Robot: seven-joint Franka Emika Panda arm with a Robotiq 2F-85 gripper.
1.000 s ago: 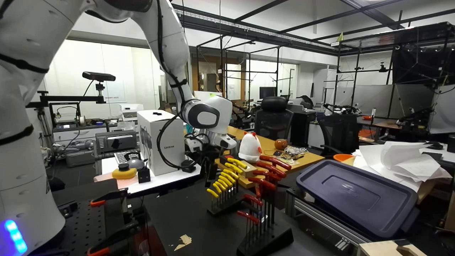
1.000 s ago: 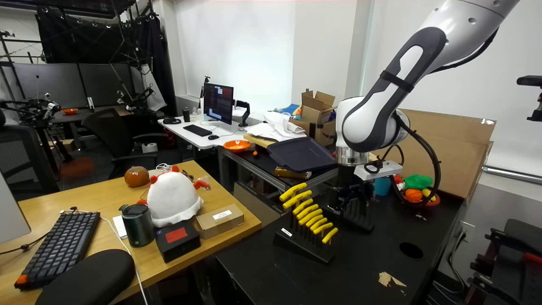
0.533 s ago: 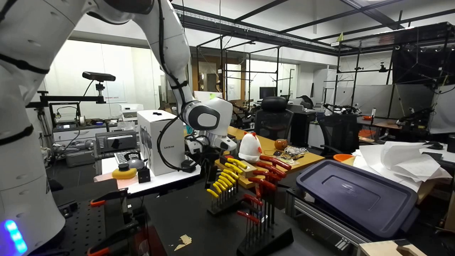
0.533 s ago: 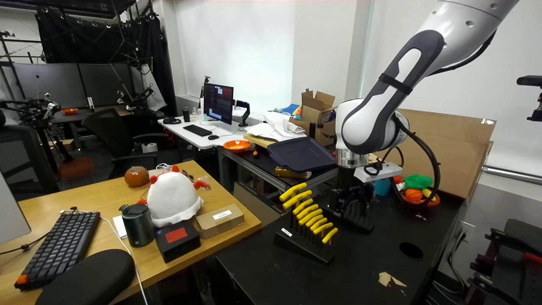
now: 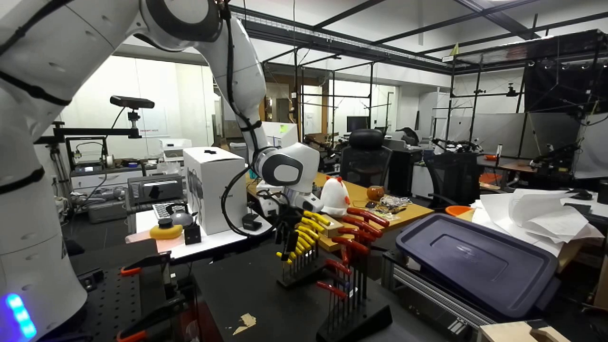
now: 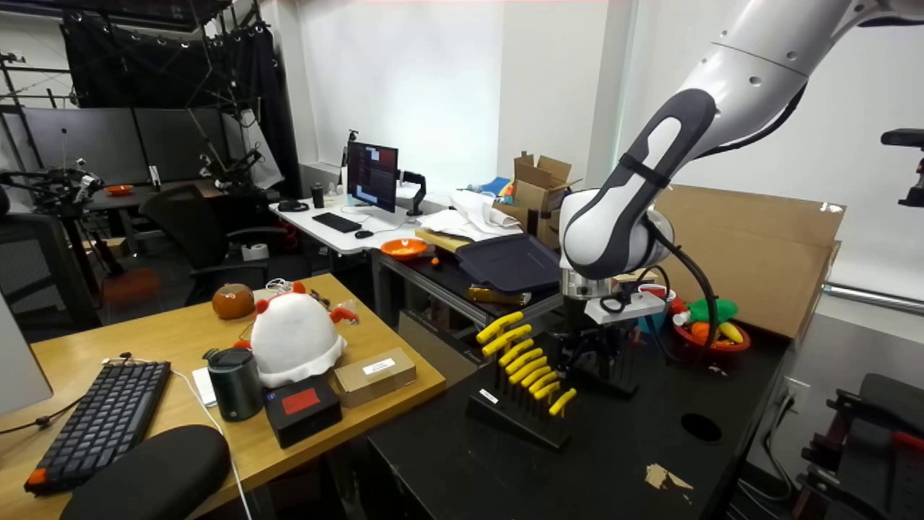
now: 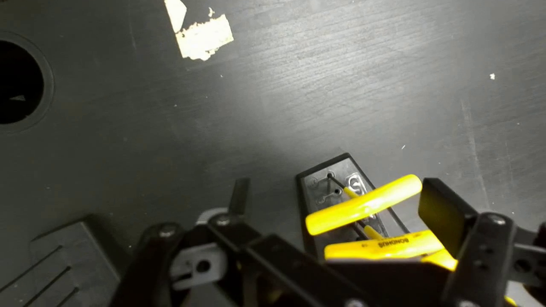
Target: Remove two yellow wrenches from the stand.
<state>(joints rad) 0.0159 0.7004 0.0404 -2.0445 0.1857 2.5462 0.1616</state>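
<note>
1. Currently the gripper (image 7: 340,199) is released: its fingers (image 7: 445,213) stand spread wide in the wrist view, with nothing clasped. The nearest of the yellow wrenches (image 7: 364,204) has its grip between them, close by the finger on that view's right; whether they touch, I can't tell.

2. Compared with a second ago, the arm (image 5: 247,76) has come down and slightly across, so in an exterior view the gripper now covers part of the low end of the yellow row, where it had hung just off it. My reading is that the approach is nearly lined up and a grasp would come next.

3. The yellow wrenches appear to be all in the stand (image 6: 514,422); none shows loose, so both removals look yet to be done. The grips sit close together, so catching a neighbour seems the likeliest slip.

4. BONDHUS is printed, upside down in the wrist view, on the next yellow handle (image 7: 384,247). A raised mark (image 7: 355,183) on the stand could be an S or a 5. The stand's white label (image 6: 489,396) is too small to read.

5. Farther out, the red-handled tools (image 5: 356,233) show no legible words. Lettering on the white box (image 5: 211,190) is partly covered, and the cardboard box (image 6: 375,379) bears a sticker too small to read.
</note>
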